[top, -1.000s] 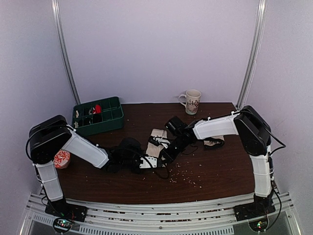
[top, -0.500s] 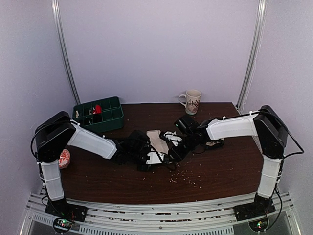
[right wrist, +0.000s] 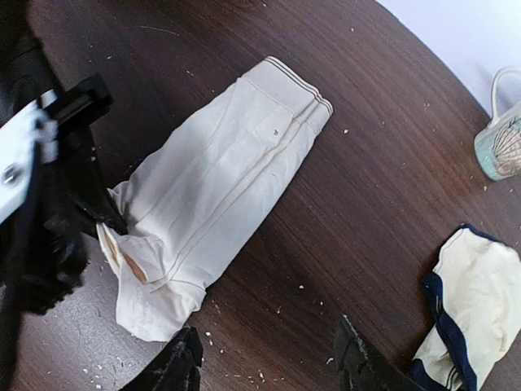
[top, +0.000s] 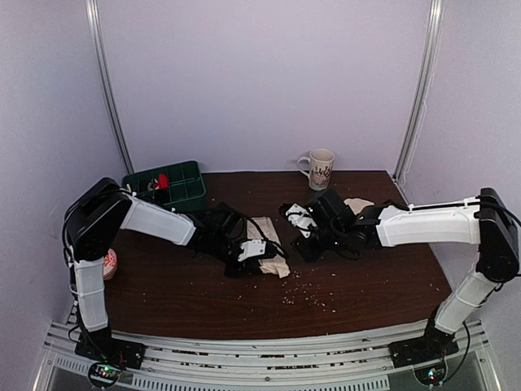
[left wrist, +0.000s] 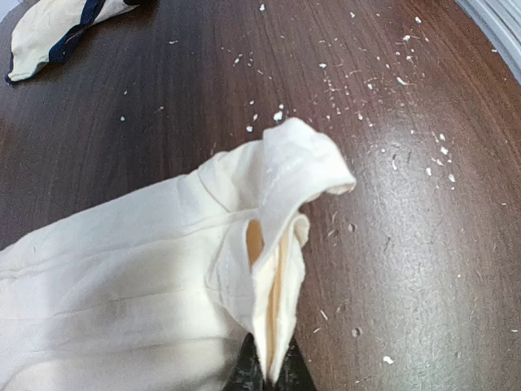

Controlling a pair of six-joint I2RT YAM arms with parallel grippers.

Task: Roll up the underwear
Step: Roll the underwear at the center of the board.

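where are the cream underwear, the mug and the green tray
cream underwear (right wrist: 220, 171): right wrist view, middle of the folded fabric
mug (top: 320, 169): top external view, its outer side wall
green tray (top: 194, 199): top external view, its near wall by the right corner

The left gripper (left wrist: 269, 376) at the bottom edge pinches a fold of cream underwear (left wrist: 163, 269); a navy-trimmed garment (left wrist: 57, 32) lies upper left.

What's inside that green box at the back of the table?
The green box holds a red item and small dark pieces; the left arm hides its near side.
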